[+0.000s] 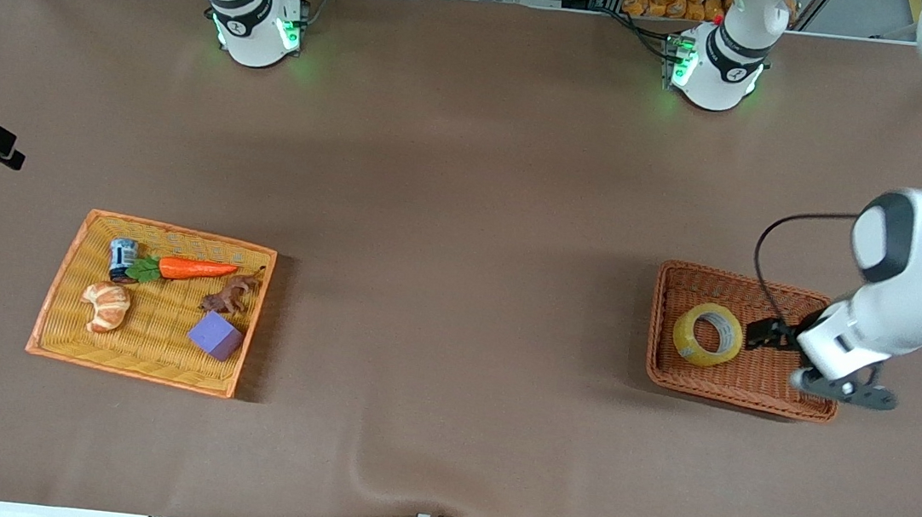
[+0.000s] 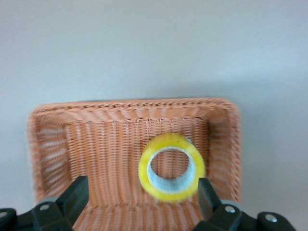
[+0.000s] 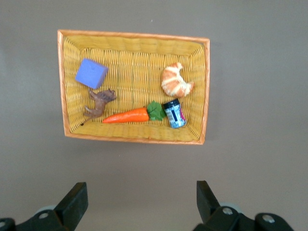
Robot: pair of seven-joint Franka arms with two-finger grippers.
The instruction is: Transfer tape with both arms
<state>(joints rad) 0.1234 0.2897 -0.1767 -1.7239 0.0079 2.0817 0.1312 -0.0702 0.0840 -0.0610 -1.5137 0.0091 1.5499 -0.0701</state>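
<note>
Left gripper is hovering wide open, empty, over tape lying in brown basket. Right gripper is waiting open, empty. Tape is looking light, stiff, slick; pinching across its rim seems best

a yellow wicker tray toward the right arm's end holds a carrot, a small can, a croissant, a purple cube and a brown animal figure.

The front view looks down across the whole surface. The left wrist view hangs close over the brown basket, the right high over the yellow tray; the front view shares both.
</note>
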